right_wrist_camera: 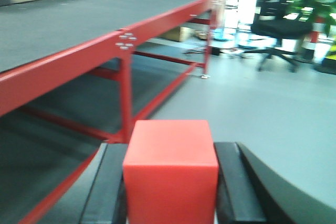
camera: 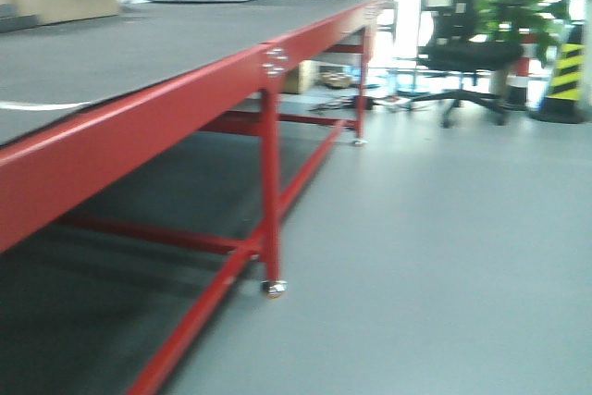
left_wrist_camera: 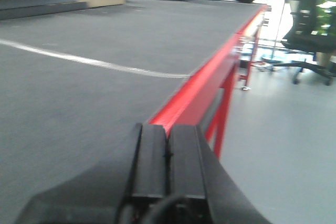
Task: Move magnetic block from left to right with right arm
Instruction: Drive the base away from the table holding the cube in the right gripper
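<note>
slippage threatened a fall, since the black right gripper [right_wrist_camera: 171, 184] pinched the smooth matte red cube [right_wrist_camera: 170, 169] beside the red-framed table [right_wrist_camera: 63, 64].

Matte black, flat-fingered left gripper [left_wrist_camera: 168, 132]
</note>
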